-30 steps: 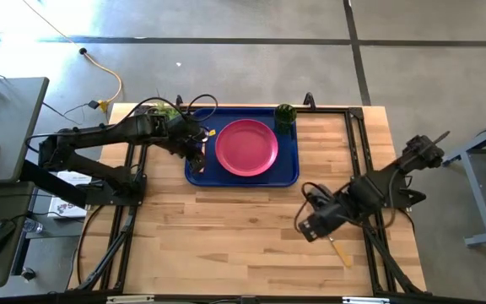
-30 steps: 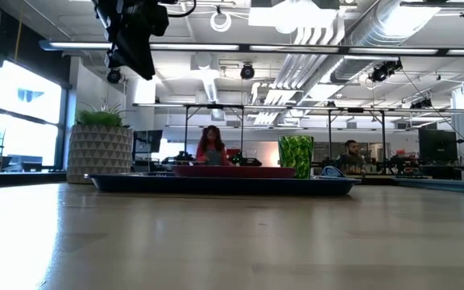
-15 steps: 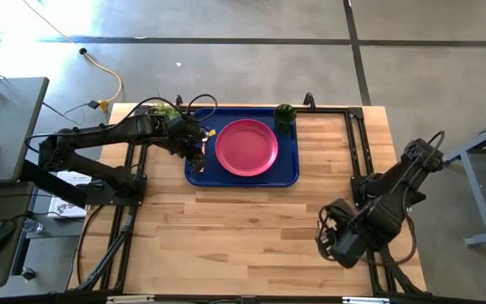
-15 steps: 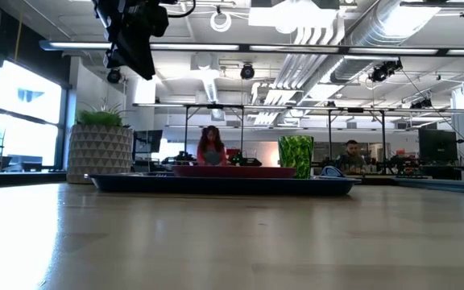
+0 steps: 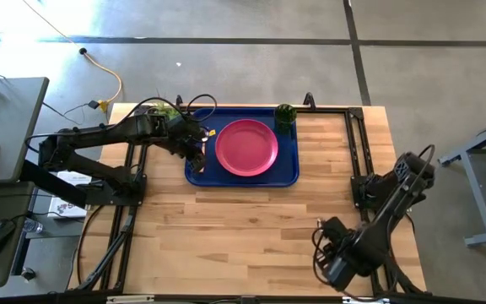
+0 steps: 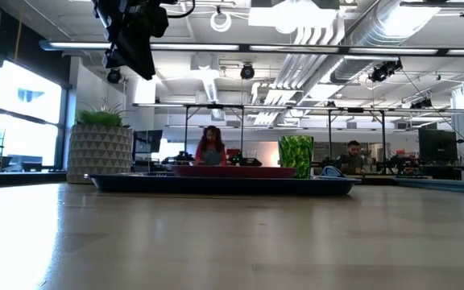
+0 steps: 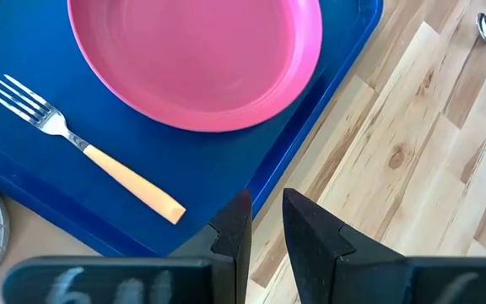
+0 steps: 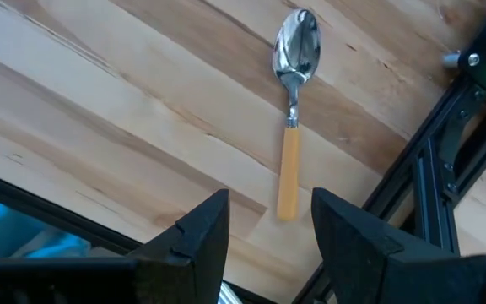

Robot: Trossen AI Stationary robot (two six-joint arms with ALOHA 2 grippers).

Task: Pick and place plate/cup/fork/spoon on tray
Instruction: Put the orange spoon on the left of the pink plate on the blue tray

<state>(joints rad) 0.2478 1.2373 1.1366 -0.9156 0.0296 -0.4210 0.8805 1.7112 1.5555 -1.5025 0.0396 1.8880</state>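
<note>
The pink plate [image 5: 246,147] lies in the middle of the dark blue tray [image 5: 289,176] at the table's far side. The green cup [image 5: 285,114] stands in the tray's far right corner. The fork [image 7: 83,148] lies flat on the tray, left of the plate. My left gripper [image 7: 267,221] hovers over the tray's left near edge, open only a narrow gap and empty. The spoon [image 8: 292,110] lies flat on the wood at the table's near right. My right gripper [image 8: 268,221] is open and empty above the spoon's handle end. In the high view the right arm [image 5: 344,253] hides the spoon.
A leafy plant in a pale pot [image 5: 163,110] stands just past the tray's far left corner, close to my left arm. Black frame rails [image 5: 365,181] run along the table's right side, near the spoon. Bare wood [image 5: 226,228] fills the table's near half.
My right gripper has swung toward the table's near edge and a little to the right, and now stands over the spoon, covering it in the high view. The spoon, fork, plate and cup have not moved.
</note>
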